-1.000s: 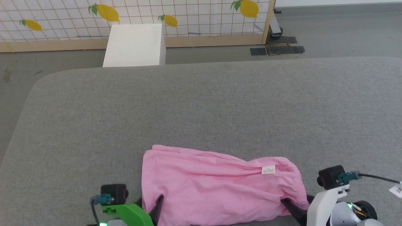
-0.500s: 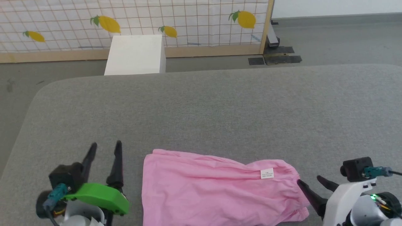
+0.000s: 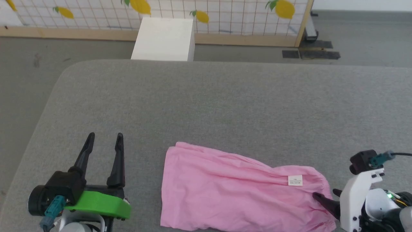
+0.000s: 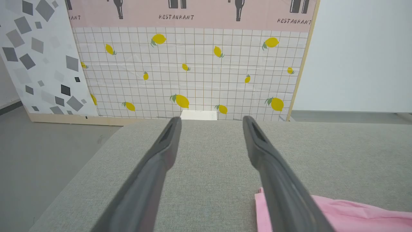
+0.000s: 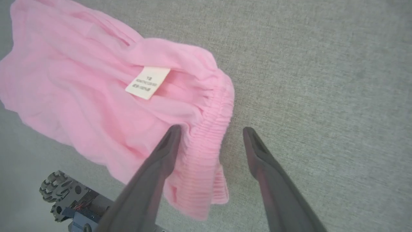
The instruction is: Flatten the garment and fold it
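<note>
The light pink garment [image 3: 231, 190] lies spread and wrinkled on the grey padded table [image 3: 206, 103], near its front edge. Its white label [image 3: 295, 180] faces up by the gathered waistband at the right end. My left gripper [image 3: 105, 136] stands open to the left of the garment, apart from it, fingers pointing away from me. In the left wrist view the left gripper [image 4: 211, 120] holds nothing and the garment's corner [image 4: 354, 216] shows at the lower right. My right gripper [image 5: 211, 129] is open over the garment's [image 5: 96, 96] ribbed waistband edge, and the label [image 5: 147, 82] lies just beyond its fingers.
A white box [image 3: 164, 38] stands on the floor beyond the table's far edge, before a lemon-patterned screen [image 3: 225, 13]. The table's rounded left corner [image 3: 64, 74] drops to grey floor. Part of a wheeled base [image 5: 64, 196] shows below the table's near edge.
The head camera has shifted. My left gripper has come off the garment's near left edge and now stands clear to its left. My right gripper is still over the right end.
</note>
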